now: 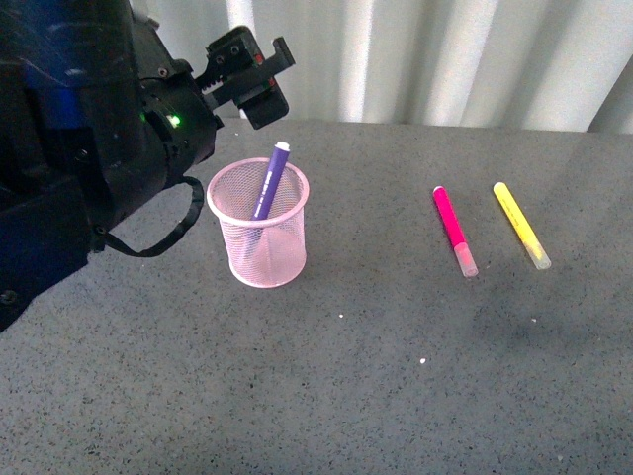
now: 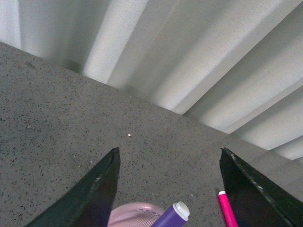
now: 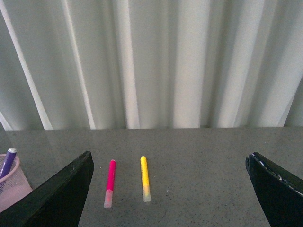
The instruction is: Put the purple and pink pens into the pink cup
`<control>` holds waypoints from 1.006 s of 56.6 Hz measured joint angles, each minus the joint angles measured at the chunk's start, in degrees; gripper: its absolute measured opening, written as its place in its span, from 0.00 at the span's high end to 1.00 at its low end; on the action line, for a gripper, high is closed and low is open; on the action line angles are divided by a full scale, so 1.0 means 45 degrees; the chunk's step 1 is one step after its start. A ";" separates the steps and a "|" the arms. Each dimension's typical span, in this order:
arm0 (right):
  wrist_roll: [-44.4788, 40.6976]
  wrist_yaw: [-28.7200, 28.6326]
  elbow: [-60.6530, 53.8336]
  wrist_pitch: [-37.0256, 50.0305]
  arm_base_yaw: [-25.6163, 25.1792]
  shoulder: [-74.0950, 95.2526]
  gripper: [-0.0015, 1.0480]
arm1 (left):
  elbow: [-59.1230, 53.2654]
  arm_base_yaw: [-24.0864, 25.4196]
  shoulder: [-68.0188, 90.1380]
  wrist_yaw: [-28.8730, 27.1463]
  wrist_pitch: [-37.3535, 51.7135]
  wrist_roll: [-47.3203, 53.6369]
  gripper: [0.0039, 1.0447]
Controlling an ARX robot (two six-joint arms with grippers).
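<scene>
The pink cup (image 1: 259, 237) stands upright on the grey table, left of centre. The purple pen (image 1: 269, 183) leans inside it, its white end above the rim. To the right, the pink pen (image 1: 454, 230) lies flat on the table, clear cap toward the front. My left gripper (image 1: 252, 74) hangs open just above and behind the cup, holding nothing. Its wrist view shows the purple pen (image 2: 173, 215) and cup rim (image 2: 132, 215) below the spread jaws, and the pink pen (image 2: 226, 210). My right gripper (image 3: 169, 156) is open and empty, facing the pink pen (image 3: 110, 182); the front view does not show it.
A yellow marker (image 1: 521, 225) lies just right of the pink pen, roughly parallel to it. A white corrugated wall (image 1: 445, 59) runs along the table's back edge. My left arm's dark bulk (image 1: 79, 148) fills the upper left, with a cable loop beside the cup.
</scene>
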 joint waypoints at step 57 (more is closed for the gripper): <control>0.0000 0.0000 0.0000 0.0000 0.0000 0.0000 0.07 | -0.7402 0.2268 -0.8476 0.0146 0.0835 0.6781 0.88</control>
